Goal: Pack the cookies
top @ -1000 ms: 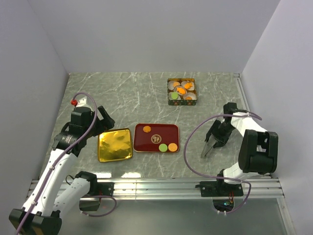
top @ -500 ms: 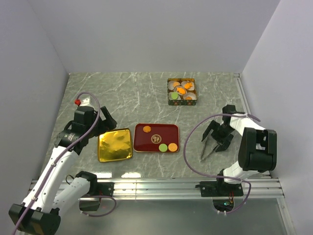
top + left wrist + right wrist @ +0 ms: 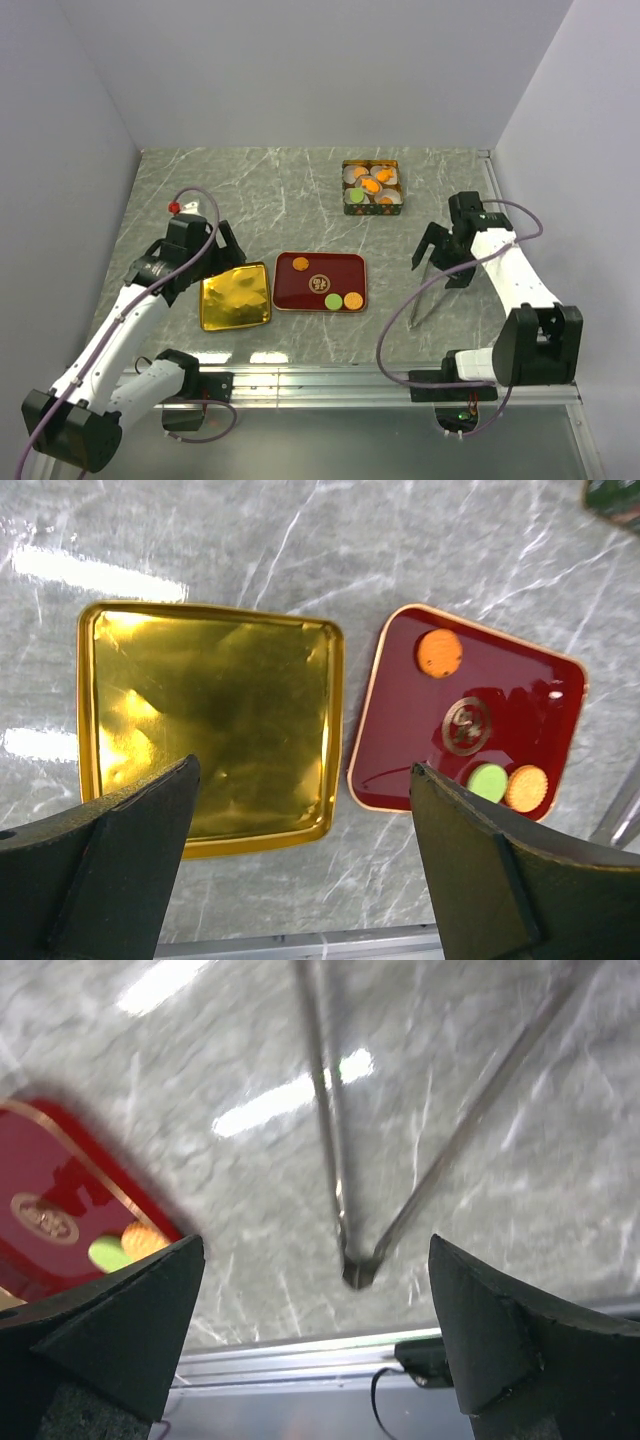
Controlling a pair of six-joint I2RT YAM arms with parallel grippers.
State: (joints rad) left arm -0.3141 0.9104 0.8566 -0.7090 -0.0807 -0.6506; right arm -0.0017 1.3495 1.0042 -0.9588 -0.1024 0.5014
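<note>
1. On the right side of the table, my right gripper (image 3: 442, 262) now stands with its jaws spread wide and holds nothing. A second ago it was pinched around the metal tongs (image 3: 422, 305).
2. The tongs now lie flat on the marble, just beside that gripper. Their two arms have sprung apart into a V, with the hinge toward the near rail.
3. My left gripper (image 3: 212, 262), jaws apart and empty, still hovers at the edge of the gold lid (image 3: 235, 296), which lies beside the red tray (image 3: 300, 288).
4. Three cookies (image 3: 333, 300) are on the red tray: one orange at the back left, and one green and one orange together at the front right. More sit in paper cups in the box (image 3: 372, 163) at the back.
5. I judge the packing unfinished. With the tongs put down and the box's cups all filled, the lid comes next.
</note>
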